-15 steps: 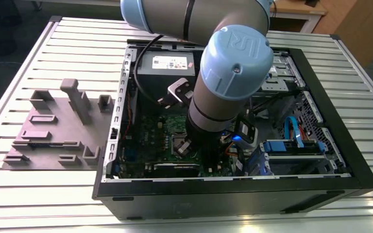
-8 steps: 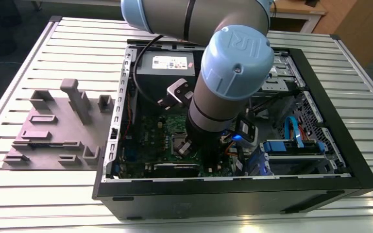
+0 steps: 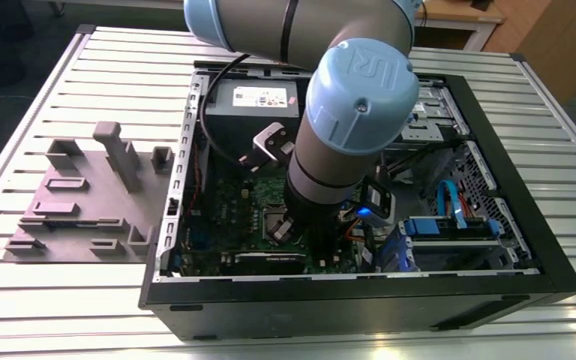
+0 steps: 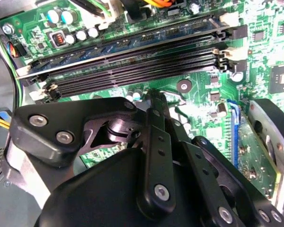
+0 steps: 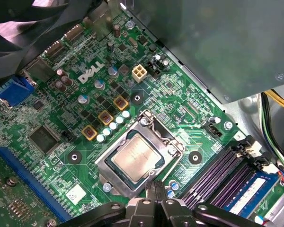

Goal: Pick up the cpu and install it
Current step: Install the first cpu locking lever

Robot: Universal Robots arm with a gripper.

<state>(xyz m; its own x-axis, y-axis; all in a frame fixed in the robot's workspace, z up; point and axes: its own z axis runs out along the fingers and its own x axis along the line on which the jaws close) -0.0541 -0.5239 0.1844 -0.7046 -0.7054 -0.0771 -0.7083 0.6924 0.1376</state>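
The cpu [image 5: 138, 156], a small silvery square chip, lies flat inside the socket frame [image 5: 166, 137] of the green motherboard [image 5: 61, 118] in the first wrist view. My gripper [image 5: 155, 185] hovers just beside the socket's corner, its two thin black fingers pressed together with nothing between them. In the second wrist view the gripper [image 4: 154, 94] points down at the board close to the memory slots [image 4: 132, 61]. The exterior view has the arm [image 3: 338, 150] reaching down into the open computer case [image 3: 368, 292], covering only the edge of the socket area.
A large grey power box [image 3: 251, 101] sits at the case's far end, close over the board [image 5: 217, 42]. Memory slots [image 5: 217, 170], cables and a blue drive cage [image 3: 448, 229] crowd the case. A grey fixture block [image 3: 78, 195] lies on the slatted table at the exterior view's left.
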